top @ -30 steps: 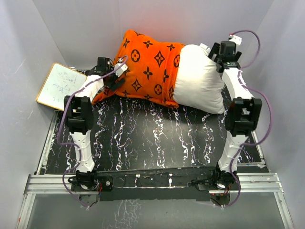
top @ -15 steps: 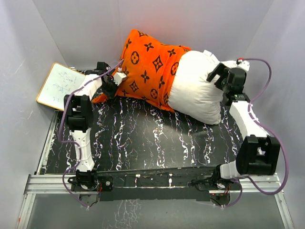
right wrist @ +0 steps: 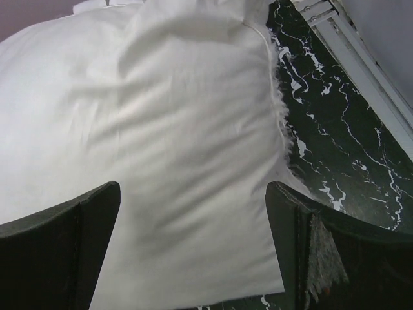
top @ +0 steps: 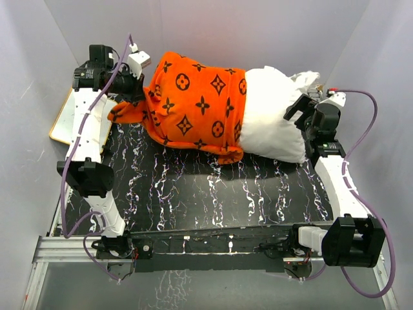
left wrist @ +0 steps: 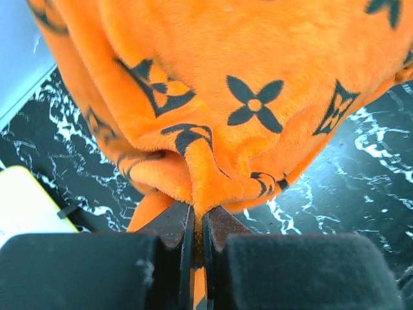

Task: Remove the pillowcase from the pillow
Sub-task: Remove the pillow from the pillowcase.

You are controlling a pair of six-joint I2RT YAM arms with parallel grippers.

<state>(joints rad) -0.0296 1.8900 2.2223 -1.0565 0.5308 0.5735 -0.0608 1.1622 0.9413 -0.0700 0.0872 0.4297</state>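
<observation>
The orange pillowcase with black motifs covers the left two thirds of the white pillow, whose bare right end sticks out. My left gripper is shut on a pinched fold at the pillowcase's left end, lifted above the table. In the left wrist view the gripper has orange fabric squeezed between its jaws. My right gripper stands open just right of the pillow's bare end. In the right wrist view the gripper has its fingers wide apart with the pillow in front of them.
A white board with a tan frame lies at the left edge, partly under my left arm. The black marbled table runs to grey walls at the back and sides. A metal rail borders the table on the right.
My left gripper closed on the pillowcase's left end and pulled it up, stretching the cover. The right arm swung toward the front beside the pillow's bare end.
</observation>
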